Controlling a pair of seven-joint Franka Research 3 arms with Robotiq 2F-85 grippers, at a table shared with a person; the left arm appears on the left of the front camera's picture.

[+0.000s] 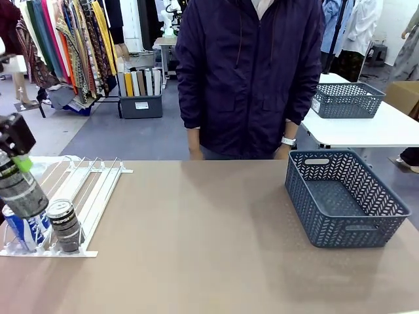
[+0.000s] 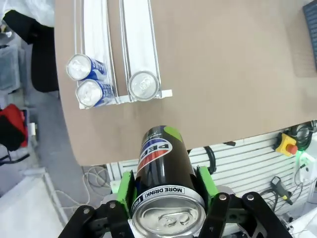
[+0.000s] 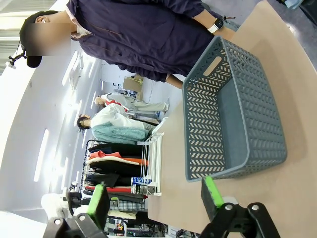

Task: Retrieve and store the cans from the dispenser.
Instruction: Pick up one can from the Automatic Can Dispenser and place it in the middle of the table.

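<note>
Brown surface [image 1: 209, 222]: left fingers [image 2: 125, 191] clamp a black Pepsi can [image 2: 166, 178] near the dispenser [image 1: 98, 190]; right fingers [image 3: 212, 191] gape empty. Crossing to the grey basket [image 1: 357, 232], the smooth can might slip.

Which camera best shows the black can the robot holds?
Left wrist view: the black can sits large in the left gripper, label and top clear. Front view shows it small, side-on; right wrist view, too far to tell.

2 blue cans [image 2: 89, 92]; black can [image 2: 166, 173], red-white-blue logo; white dispenser [image 1: 98, 190]; grey-blue herringbone basket [image 1: 308, 209]; brown table [image 1: 196, 229].
</note>
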